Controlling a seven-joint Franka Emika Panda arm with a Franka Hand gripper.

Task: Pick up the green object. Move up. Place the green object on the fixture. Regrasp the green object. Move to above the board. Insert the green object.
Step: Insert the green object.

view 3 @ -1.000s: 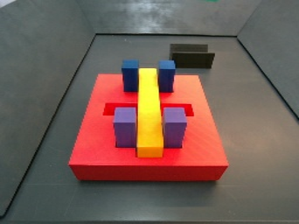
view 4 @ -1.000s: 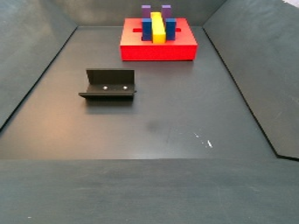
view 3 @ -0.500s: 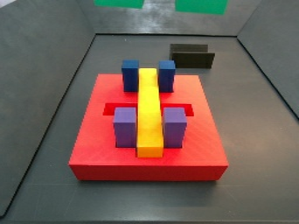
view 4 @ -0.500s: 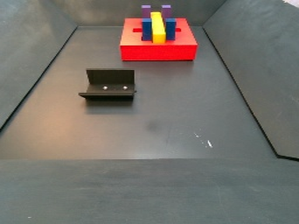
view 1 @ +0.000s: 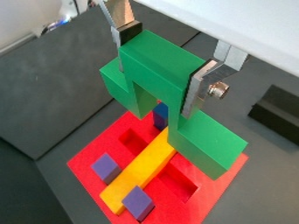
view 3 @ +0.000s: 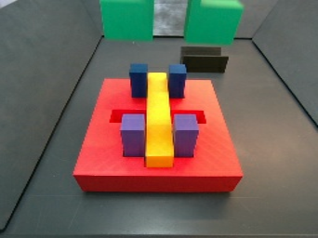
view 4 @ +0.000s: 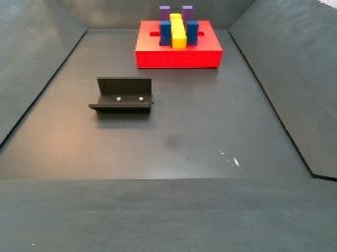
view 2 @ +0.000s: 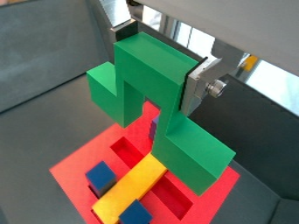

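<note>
1. Wrist views: gripper (view 1: 163, 66) jaws clamped on the green object (view 1: 152, 74), suspended above the board (view 1: 216, 175).
2. Side views: green object high over the board; fixture (view 4: 122, 96) bare. Judged remaining: descent and insertion.

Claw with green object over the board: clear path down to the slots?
Probably yes. The claw grips the green object above the board; nothing lies between, though the yellow bar and blue blocks crowd the slots.

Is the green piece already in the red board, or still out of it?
Out. In both wrist views the gripper holds the green piece in the air above the board.
</note>
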